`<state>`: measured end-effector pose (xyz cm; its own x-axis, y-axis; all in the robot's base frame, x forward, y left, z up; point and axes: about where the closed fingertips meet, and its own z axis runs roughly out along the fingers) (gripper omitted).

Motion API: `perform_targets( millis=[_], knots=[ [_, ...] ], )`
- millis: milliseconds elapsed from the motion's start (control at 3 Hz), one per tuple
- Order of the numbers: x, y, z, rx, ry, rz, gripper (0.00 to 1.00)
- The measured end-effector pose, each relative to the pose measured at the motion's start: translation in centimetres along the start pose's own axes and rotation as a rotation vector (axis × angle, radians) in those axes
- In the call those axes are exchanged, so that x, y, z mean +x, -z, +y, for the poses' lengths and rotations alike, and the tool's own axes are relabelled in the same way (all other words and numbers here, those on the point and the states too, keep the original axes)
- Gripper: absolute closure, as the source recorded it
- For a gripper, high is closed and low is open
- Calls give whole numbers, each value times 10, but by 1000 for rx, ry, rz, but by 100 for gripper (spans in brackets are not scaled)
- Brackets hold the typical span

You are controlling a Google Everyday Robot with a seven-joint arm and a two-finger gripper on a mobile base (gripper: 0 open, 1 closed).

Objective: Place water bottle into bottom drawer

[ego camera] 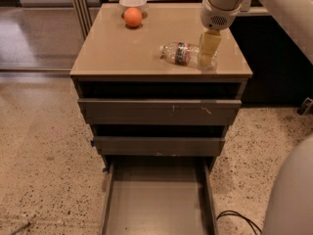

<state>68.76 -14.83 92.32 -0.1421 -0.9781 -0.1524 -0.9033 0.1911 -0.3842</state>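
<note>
Currently, the cabinet [156, 111] stands on a speckled floor [44, 146], with its tan surface [122, 48] carrying all the loose items. The white robot arm [222, 4] reaches in from the upper right, over the right part of the surface.

The bottom drawer [159, 209] is pulled out toward the camera, with its grey floor and thin side walls showing. The two drawer fronts above it sit further back.

The water bottle [178, 53] lies on its side near the right front of the surface, not in the drawer. The gripper [208, 58] is at the bottle's right end, though whether it is touching it cannot be told. Whether it is open, closed or gripping the bottle cannot be told either.

At the back of the surface, an orange [132, 17] sits just in front of a white bowl [133, 2], well apart from the bottle.
</note>
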Motion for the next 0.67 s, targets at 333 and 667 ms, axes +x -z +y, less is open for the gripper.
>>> perform_targets(
  millis=[333, 667],
  knots=[
    [-2, -35, -21, -16, 2, -13, 0],
    [-8, -63, -29, -45, 3, -39, 0]
  ],
)
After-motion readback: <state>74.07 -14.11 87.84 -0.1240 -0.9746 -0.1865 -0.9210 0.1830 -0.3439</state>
